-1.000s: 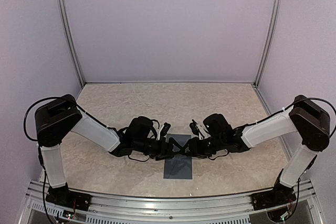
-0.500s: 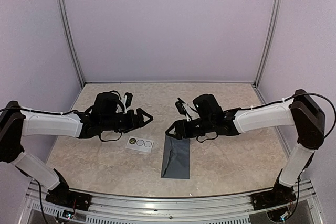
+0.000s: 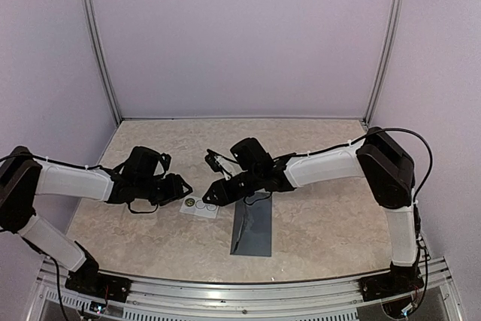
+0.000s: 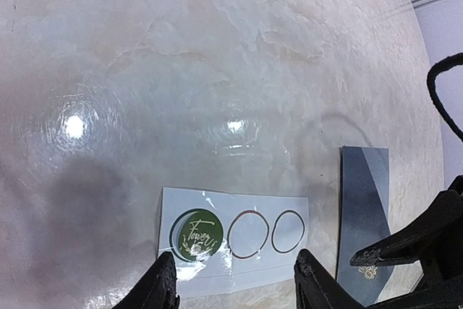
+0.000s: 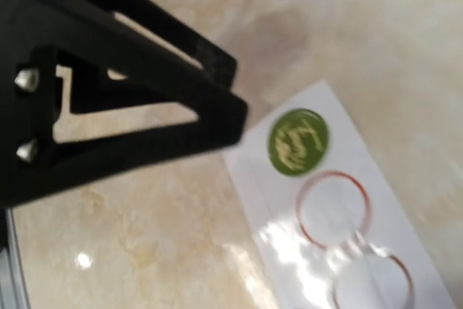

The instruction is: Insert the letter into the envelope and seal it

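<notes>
The dark slate envelope (image 3: 253,227) lies flat at the front centre, its diagonal flap line showing in the left wrist view (image 4: 362,200). No letter is in view. The white sticker strip (image 3: 201,204) lies just left of it, with one green sticker (image 4: 197,234) and two empty circles. It also shows in the right wrist view (image 5: 340,208). My left gripper (image 3: 180,186) is open and low, its fingertips (image 4: 165,287) straddling the strip's near edge. My right gripper (image 3: 214,193) hovers open over the strip's right end, between strip and envelope, holding nothing.
The pale marbled tabletop (image 3: 316,148) is enclosed by lilac walls with metal corner posts (image 3: 385,43). A metal rail (image 3: 240,291) runs along the near edge. A blurred black gripper finger (image 5: 123,106) crosses the upper left of the right wrist view.
Both grippers left the envelope, where they met a second ago. The right gripper swung left to the sticker strip. The left gripper swung out left, then came down at the strip's left end.
</notes>
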Motion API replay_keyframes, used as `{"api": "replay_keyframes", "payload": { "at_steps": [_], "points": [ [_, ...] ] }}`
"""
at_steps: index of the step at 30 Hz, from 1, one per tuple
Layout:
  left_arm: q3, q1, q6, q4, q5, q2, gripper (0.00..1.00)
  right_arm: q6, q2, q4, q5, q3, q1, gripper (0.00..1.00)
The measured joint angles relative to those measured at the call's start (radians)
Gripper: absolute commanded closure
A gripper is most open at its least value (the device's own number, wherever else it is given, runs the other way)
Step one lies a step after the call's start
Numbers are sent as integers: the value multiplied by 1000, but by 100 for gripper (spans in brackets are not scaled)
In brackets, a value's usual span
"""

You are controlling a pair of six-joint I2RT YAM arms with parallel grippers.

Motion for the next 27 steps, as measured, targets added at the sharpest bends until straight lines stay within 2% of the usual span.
{"api": "replay_keyframes", "payload": {
  "at_steps": [11, 27],
  "points": [
    [0, 2, 2, 16, 27, 55, 56, -12, 193, -9, -57, 135, 5, 71],
    [21, 3, 18, 54, 46, 153, 66, 12, 208, -6, -68, 140, -3, 74]
  ]
}}
